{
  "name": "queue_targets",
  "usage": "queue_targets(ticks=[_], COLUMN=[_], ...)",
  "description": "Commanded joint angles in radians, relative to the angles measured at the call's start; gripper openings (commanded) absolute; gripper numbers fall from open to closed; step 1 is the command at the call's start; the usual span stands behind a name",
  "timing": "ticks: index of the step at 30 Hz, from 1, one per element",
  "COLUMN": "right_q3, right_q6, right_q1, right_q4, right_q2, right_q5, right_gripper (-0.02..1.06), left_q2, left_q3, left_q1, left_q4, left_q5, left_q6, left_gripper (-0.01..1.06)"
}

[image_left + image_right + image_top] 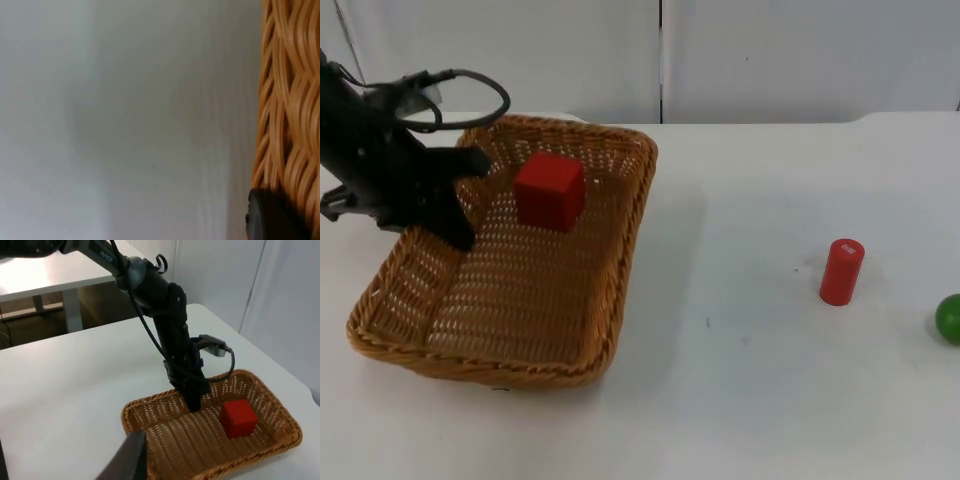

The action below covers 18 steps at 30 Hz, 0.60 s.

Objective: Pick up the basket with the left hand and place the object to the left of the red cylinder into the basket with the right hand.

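top view: fixed, high, looks down and forward across white table to grey partition wall
left wrist view: pressed close against basket rim, faces bare table beside it
right wrist view: farther back and raised, looks across table at whole basket and left arm
shared by top and right wrist: basket, red cube, left arm

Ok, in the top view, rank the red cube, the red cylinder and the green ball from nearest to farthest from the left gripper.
From the left gripper at the basket's left rim:
1. Red cube, inside the basket, just to its right.
2. Red cylinder, upright on the table's right side.
3. Green ball, at the right edge.
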<state>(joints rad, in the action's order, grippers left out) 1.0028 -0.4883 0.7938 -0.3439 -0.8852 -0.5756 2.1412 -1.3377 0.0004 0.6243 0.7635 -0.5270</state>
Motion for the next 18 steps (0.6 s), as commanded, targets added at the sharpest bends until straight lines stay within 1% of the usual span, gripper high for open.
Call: queue_targets(ticks=[1,5,7,10,12,18], right_q3=[-0.002,-0.002,-0.002,-0.002,-0.002,-0.002], right_q6=[-0.001,-0.001,-0.001,-0.001,-0.001,-0.001], right_q1=[-0.003,-0.003,-0.003,-0.003,-0.003,-0.003], right_q4=[0.002,0.002,0.002,0.002,0.002,0.002], right_q2=[0.005,0.005,0.005,0.005,0.005,0.005], right_q5=[0.012,0.014,0.016,0.016,0.020,0.044], right_gripper=[1.05,1.05,1.05,1.05,1.05,1.05], left_q2=[0.019,0.050,0.073,0.083,0.086,0.094], left_q3=[-0.016,-0.033,-0.041,-0.046,-0.048,-0.050], left_q1=[0.000,0.008,0.010,0.010,0.010,0.012], left_q4=[0.035,0.066,0.120,0.136,0.173,0.173], left_q5=[0.014,0.009,0.016,0.016,0.012,-0.002], left_q6=[-0.008,-0.018,-0.039,-0.065,-0.092,-0.106], left_gripper=[0.00,0.00,0.00,0.00,0.00,0.00])
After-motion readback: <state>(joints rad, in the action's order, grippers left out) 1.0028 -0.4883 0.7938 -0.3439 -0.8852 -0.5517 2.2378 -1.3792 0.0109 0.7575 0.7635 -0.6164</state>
